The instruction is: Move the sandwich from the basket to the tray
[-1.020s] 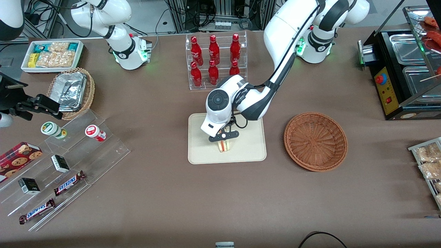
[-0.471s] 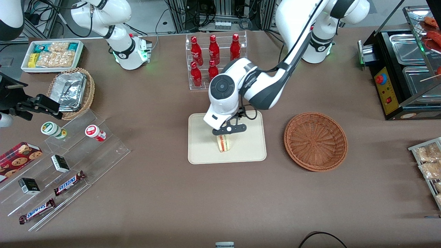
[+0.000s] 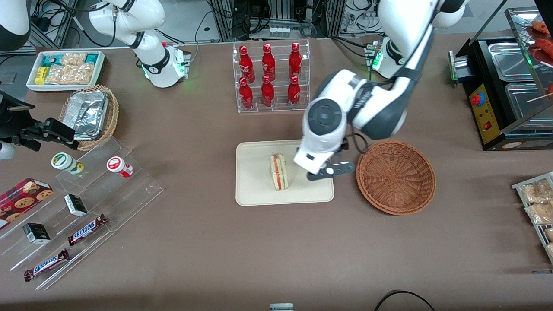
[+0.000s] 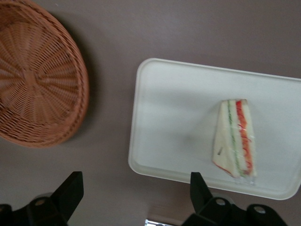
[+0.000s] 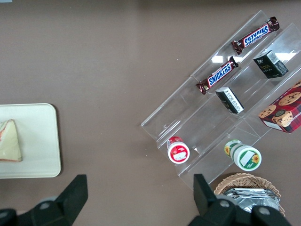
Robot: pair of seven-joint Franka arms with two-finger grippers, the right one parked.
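Flat cream-beige rectangular tray [image 3: 255,190] with rounded corners, mid-table, nearer the front camera than the clear rack of red bottles [image 3: 270,77]. Beside it, toward the working arm's end: round reddish-brown woven wicker basket [image 3: 395,177], nothing in it. On the tray, on its side, clear of any grip: small triangular white-bread sandwich [image 3: 278,172] with red and green filling. Left arm's two-finger gripper [image 4: 134,195] raised over the tray's basket-side edge, fingers spread wide, holding nothing. Judged essentially done; only retreating left.
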